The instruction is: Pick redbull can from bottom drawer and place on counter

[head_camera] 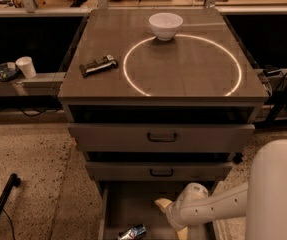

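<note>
The redbull can (133,232) lies on its side at the front of the open bottom drawer (125,204), shiny blue and silver. My gripper (172,218) is inside that drawer, to the right of the can and apart from it. Its tan fingers (162,203) are spread open and hold nothing. The white arm comes in from the lower right. The counter (183,69) above bears the glowing white circle.
A white bowl (165,25) stands on the far edge of the circle. A dark flat packet (99,65) lies on the counter's left side. The two upper drawers (162,137) are shut. A white cup (26,66) stands on a ledge at the left.
</note>
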### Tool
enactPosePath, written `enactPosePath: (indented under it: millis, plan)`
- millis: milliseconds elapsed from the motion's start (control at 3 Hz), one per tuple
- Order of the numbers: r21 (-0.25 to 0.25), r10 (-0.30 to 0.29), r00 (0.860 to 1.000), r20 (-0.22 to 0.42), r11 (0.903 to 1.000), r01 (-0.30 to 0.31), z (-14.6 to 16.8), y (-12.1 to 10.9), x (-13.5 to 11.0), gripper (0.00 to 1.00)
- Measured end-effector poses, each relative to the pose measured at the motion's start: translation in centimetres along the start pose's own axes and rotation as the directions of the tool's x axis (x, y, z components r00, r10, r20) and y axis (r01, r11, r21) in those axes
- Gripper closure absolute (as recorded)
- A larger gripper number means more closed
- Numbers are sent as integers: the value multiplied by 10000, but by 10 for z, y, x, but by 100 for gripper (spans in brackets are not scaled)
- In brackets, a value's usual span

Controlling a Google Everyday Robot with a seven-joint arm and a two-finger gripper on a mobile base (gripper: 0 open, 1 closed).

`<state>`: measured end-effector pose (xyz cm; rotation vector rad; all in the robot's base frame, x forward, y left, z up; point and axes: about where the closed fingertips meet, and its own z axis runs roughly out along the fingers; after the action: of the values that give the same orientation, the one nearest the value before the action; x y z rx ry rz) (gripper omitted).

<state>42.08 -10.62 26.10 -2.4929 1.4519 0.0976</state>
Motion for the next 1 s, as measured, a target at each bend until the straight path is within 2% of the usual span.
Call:
enactPosePath:
  millis: [333, 1000]
  plan:
    - [623, -16, 9992, 387, 9981, -8, 11, -6, -4, 0]
    - [1131, -35, 9991, 412, 9936, -12, 27, -19, -11, 0]
